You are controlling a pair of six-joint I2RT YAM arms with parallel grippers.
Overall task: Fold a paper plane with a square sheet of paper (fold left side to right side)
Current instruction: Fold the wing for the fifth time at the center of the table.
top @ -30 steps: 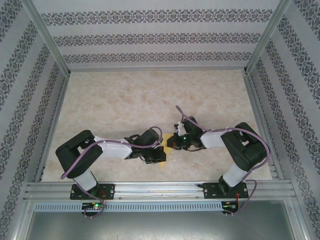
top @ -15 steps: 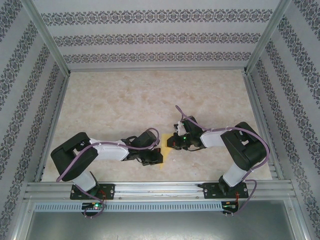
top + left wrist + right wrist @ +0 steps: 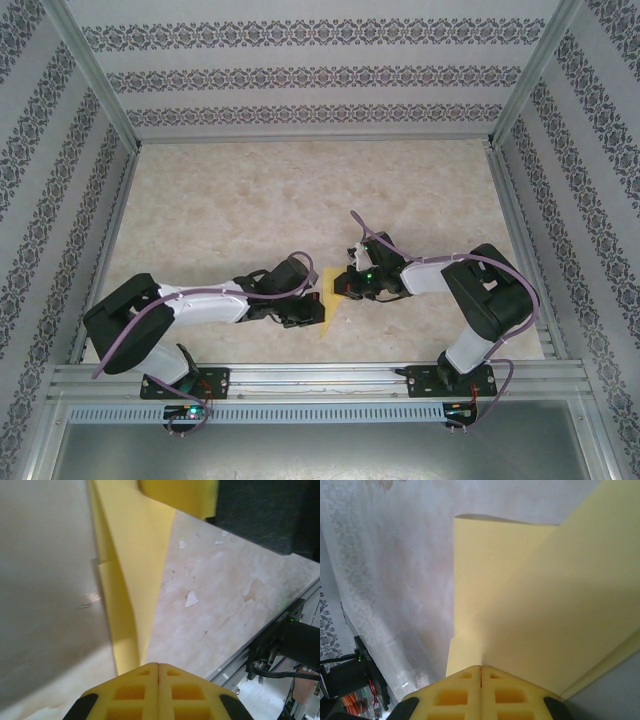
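The square sheet of paper (image 3: 326, 322) — pale yellow, creased into overlapping flaps — is seen low in the centre of the top view, above the marbled table (image 3: 220, 210). One edge lies just below the closed left gripper (image 3: 158, 666), just left of it; another is clamped by the closed right gripper (image 3: 481, 669), just right.

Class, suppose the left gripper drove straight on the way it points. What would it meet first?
The folded yellow sheet of paper just below the left gripper runs straight ahead; beyond it, probably the right gripper clamped on its far end, though depth is unclear.
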